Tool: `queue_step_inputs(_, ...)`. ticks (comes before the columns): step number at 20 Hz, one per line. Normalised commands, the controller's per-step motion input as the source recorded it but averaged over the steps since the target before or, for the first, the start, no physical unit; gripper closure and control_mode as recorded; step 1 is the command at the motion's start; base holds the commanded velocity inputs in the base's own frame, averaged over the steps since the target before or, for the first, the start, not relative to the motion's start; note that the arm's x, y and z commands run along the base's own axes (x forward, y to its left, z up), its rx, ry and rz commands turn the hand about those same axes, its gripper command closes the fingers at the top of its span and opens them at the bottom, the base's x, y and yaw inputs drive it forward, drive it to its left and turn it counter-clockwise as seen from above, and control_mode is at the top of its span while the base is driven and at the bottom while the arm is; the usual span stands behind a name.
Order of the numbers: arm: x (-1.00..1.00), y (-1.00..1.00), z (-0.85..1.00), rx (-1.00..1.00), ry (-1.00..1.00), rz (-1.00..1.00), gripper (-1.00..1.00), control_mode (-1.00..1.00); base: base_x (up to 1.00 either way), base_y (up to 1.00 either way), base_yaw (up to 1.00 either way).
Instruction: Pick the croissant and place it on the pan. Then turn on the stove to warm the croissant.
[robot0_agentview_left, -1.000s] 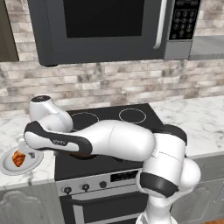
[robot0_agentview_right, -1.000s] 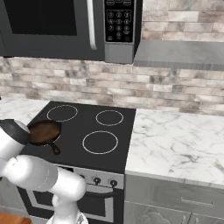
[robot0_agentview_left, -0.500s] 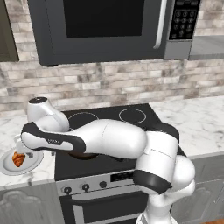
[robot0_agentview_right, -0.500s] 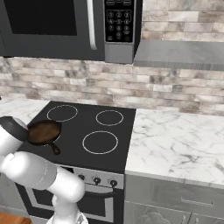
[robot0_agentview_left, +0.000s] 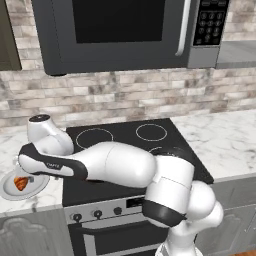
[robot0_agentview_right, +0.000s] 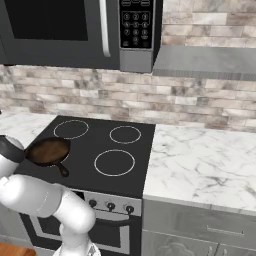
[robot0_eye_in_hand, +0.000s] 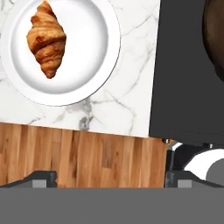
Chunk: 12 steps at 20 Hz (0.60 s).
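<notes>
The golden-orange croissant (robot0_eye_in_hand: 46, 38) lies on a pale round plate (robot0_eye_in_hand: 98, 57) on the marble counter, left of the stove (robot0_eye_in_hand: 183, 87). In the hand view it sits at the upper left, and my gripper (robot0_eye_in_hand: 111, 179) hangs above and off to one side, open with nothing between its fingertips (robot0_eye_in_hand: 43, 178). From the left base view, the croissant (robot0_agentview_left: 21, 183) and plate (robot0_agentview_left: 39, 181) show just under my outstretched arm. The dark pan (robot0_agentview_right: 48, 151) rests on the front left burner of the stove (robot0_agentview_right: 100, 145); its edge (robot0_eye_in_hand: 215, 30) shows at the hand view's upper right.
Small dark knobs (robot0_agentview_right: 110, 205) line the silver front panel below the cooktop. A dark microwave (robot0_agentview_left: 120, 30) hangs over the stove. Marble counter (robot0_agentview_right: 200, 160) runs to the right. The counter's front edge and wooden floor (robot0_eye_in_hand: 78, 153) lie under the hand.
My arm has swung a little further left and lower, toward the plate. The plate, croissant and pan have not moved, and the gripper stays open.
</notes>
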Motion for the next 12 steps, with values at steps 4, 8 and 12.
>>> queue_step_inputs(4, 0.14, 0.25, -0.07, 0.0, 0.0, -0.04, -1.0, -1.0, 0.0, 0.0, 0.0)
queue_step_inputs(8, 0.09, 0.23, -0.05, 0.0, 0.0, -0.03, -1.0, -1.0, 0.0, 0.0, 0.0)
queue_step_inputs(12, 0.03, 0.18, -0.05, 0.0, 0.0, -0.01, -1.0, -1.0, 0.0, 0.0, 0.0)
